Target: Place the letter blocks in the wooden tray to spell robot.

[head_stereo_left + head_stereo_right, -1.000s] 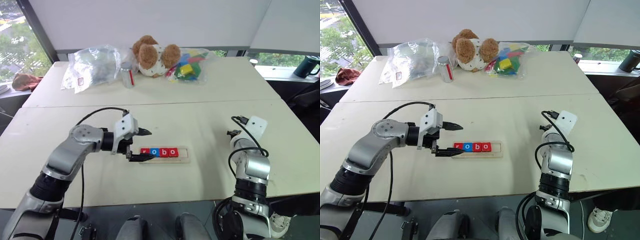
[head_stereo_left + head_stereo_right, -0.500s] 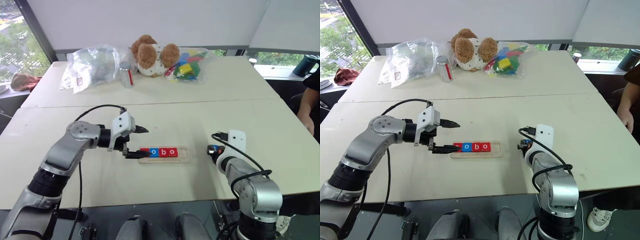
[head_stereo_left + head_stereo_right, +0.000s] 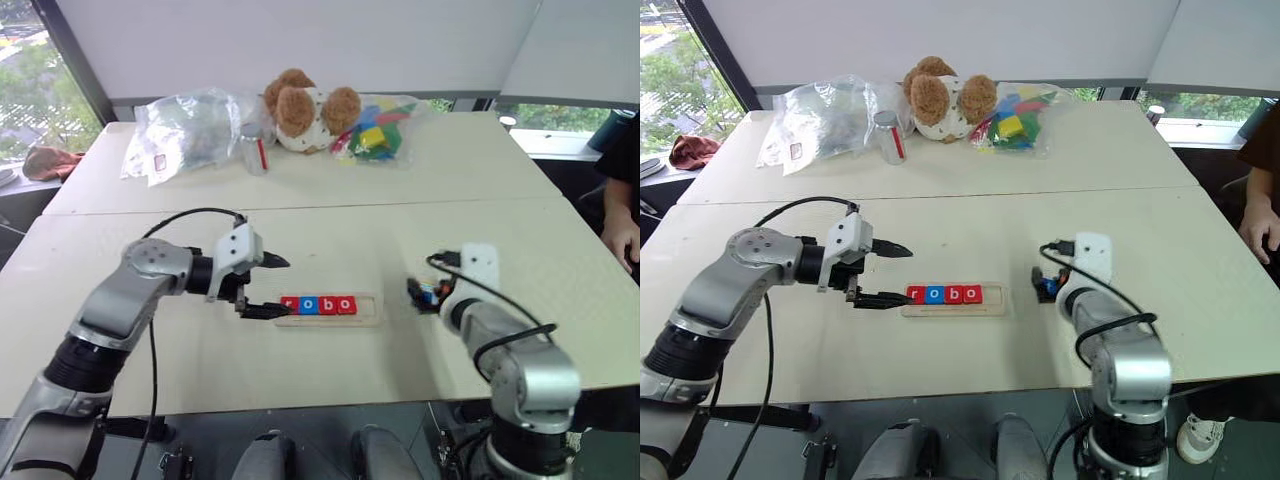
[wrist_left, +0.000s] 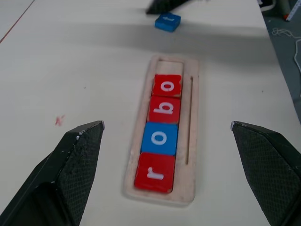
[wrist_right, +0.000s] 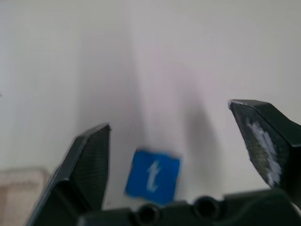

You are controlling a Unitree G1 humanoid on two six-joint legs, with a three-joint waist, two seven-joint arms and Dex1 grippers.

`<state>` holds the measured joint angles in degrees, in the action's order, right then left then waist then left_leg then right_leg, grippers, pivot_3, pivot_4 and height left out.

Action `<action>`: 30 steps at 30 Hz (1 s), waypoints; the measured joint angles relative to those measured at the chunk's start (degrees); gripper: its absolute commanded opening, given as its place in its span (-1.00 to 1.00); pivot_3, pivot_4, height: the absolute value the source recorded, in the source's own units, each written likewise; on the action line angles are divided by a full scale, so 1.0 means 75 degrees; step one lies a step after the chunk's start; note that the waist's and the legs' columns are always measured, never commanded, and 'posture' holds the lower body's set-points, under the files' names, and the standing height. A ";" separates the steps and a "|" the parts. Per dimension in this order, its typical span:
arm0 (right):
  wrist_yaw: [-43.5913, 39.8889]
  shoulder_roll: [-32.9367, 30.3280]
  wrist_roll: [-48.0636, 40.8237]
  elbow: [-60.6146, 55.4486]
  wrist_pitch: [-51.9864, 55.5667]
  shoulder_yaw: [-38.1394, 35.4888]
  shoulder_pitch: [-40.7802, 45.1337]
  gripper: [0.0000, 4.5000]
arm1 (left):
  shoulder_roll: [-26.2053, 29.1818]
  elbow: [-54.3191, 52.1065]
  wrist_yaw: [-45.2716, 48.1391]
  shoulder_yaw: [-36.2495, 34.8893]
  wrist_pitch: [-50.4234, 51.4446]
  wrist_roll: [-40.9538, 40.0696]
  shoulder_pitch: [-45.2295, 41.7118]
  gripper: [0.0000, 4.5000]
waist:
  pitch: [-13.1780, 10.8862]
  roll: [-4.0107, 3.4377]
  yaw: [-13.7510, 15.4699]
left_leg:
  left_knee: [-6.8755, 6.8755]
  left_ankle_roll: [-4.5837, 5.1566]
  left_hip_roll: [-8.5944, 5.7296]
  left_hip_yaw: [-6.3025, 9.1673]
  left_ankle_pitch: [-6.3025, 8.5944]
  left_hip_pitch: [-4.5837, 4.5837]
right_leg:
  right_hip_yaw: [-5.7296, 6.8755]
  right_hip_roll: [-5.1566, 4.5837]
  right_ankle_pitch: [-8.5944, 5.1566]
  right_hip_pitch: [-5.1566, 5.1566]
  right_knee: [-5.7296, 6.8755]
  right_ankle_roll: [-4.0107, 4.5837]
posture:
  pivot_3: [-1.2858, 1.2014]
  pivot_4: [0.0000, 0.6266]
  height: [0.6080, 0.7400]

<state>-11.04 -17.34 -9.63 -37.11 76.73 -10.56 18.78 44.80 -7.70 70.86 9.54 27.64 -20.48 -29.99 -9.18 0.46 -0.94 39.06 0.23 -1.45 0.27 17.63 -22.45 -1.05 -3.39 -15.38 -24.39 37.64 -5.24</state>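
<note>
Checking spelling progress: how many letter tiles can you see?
5: red r, blue o, red b and red o in the tray; blue t on the table beyond its empty end.

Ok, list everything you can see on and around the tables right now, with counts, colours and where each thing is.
Pale wooden tray: one, near table, centre.
Red square letter tiles: three, in the tray, spelling r, b, o with the blue one.
Blue o tile: one, second slot in the tray.
Blue t tile: one, on the table past the tray's empty end slot.
Brown and white teddy bear: one, far table.
Clear plastic bags: left of the bear.
Small can: one, silver and red, between bags and bear.
Bag of multicoloured toy blocks: one, right of the bear.
Person's hand: right edge.
Left gripper: open, at the tray's r end.
Right gripper: open, over the t tile.
</note>
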 measured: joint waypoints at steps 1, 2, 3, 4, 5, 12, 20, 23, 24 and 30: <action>-0.0626 -0.0510 -0.0306 0.0093 -0.0190 -0.0092 0.0158 0.99 | 0.0062 0.0032 0.0087 -0.0017 -0.0015 -0.0019 -0.0010 1.00 | -0.0001 0.0000 -0.0003 | -0.0004 0.0002 0.0002 0.0001 0.0001 0.0000 | 0.0002 0.0003 0.0000 0.0004 -0.0007 0.0000 | 0.03 -0.52 1.00; -0.1489 -0.1243 -0.0735 0.0328 -0.0546 -0.0133 0.0241 0.99 | 0.0128 0.0044 0.0200 -0.0035 -0.0048 -0.0041 -0.0014 1.00 | -0.0001 0.0001 0.0003 | -0.0005 0.0008 0.0005 0.0003 0.0005 0.0000 | 0.0007 0.0008 0.0000 0.0012 -0.0019 0.0000 | 0.03 -0.52 1.00; -0.2308 -0.1839 -0.1036 0.0586 -0.1024 -0.0121 0.0218 0.99 | 0.0189 0.0048 0.0291 -0.0041 -0.0056 -0.0073 -0.0017 1.00 | -0.0003 0.0003 0.0018 | -0.0004 0.0016 0.0006 0.0009 0.0009 0.0000 | 0.0012 0.0013 0.0000 0.0021 -0.0030 -0.0001 | 0.03 -0.52 1.00; -0.3140 -0.2408 -0.1218 0.0891 -0.1660 -0.0072 0.0085 0.99 | 0.0240 0.0045 0.0377 -0.0049 -0.0053 -0.0130 -0.0021 1.00 | -0.0003 0.0005 0.0036 | -0.0009 0.0023 0.0007 0.0014 0.0013 0.0000 | 0.0016 0.0018 0.0000 0.0032 -0.0047 -0.0001 | 0.03 -0.52 1.00; -0.4077 -0.3062 -0.1268 0.1298 -0.2570 0.0082 -0.0194 0.99 | 0.0290 0.0028 0.0460 -0.0057 -0.0043 -0.0190 -0.0023 1.00 | -0.0004 0.0006 0.0054 | -0.0008 0.0033 0.0008 0.0017 0.0019 -0.0001 | 0.0021 0.0018 -0.0001 0.0044 -0.0063 -0.0002 | 0.03 -0.52 1.00; -0.7669 -0.4644 -0.0254 0.5864 -0.8143 0.1463 -0.0202 0.99 | 0.0595 -0.0273 0.0673 -0.0109 0.0014 -0.0184 0.0040 1.00 | -0.0012 0.0016 -0.0070 | 0.0013 0.0061 0.0000 -0.0032 0.0036 0.0017 | -0.0008 -0.0011 0.0000 0.0063 -0.0076 -0.0009 | 0.03 -0.52 1.00; -0.8337 -0.4036 0.0049 0.7868 -0.9612 0.1971 0.0786 0.99 | 0.0671 -0.0635 0.0377 -0.0190 0.0166 -0.0186 0.0401 1.00 | -0.0014 0.0011 0.0041 | 0.0009 0.0050 0.0010 -0.0012 0.0031 0.0001 | -0.0004 -0.0014 0.0000 0.0042 -0.0064 -0.0008 | 0.03 -0.52 1.00; -0.8380 -0.3877 0.0046 0.8073 -0.9645 0.1984 0.0866 0.88 | 0.0669 -0.0824 0.0166 -0.0191 0.0400 -0.0192 0.0461 1.00 | -0.0014 0.0011 0.0051 | 0.0013 0.0045 0.0003 -0.0012 0.0029 0.0000 | -0.0005 -0.0025 0.0000 0.0045 -0.0065 -0.0007 | 0.03 -0.52 1.00; -0.8385 -0.3877 0.0047 0.8113 -0.9682 0.1982 0.0872 0.76 | 0.0670 -0.0923 0.0090 -0.0192 0.0509 -0.0195 0.0462 1.00 | -0.0014 0.0011 0.0048 | 0.0014 0.0044 0.0003 -0.0012 0.0028 0.0000 | -0.0005 -0.0025 0.0001 0.0046 -0.0065 -0.0007 | 0.03 -0.52 1.00; -0.8431 -0.3877 0.0039 0.8098 -0.9785 0.1969 0.0857 -0.51 | 0.0690 -0.1314 -0.0122 -0.0191 0.1075 -0.0365 0.0337 1.00 | -0.0014 0.0011 0.0034 | 0.0009 0.0041 0.0004 -0.0008 0.0027 0.0001 | -0.0004 -0.0024 0.0001 0.0042 -0.0061 -0.0007 | 0.03 -0.52 1.00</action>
<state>-74.27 -46.42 -9.34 23.63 3.34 4.21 25.20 49.98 -17.56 69.95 8.11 35.70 -23.22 -27.46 -9.29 0.54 -0.68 39.13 0.54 -1.42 0.21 17.83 -22.44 -1.08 -3.57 -15.38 -24.08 37.18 -5.29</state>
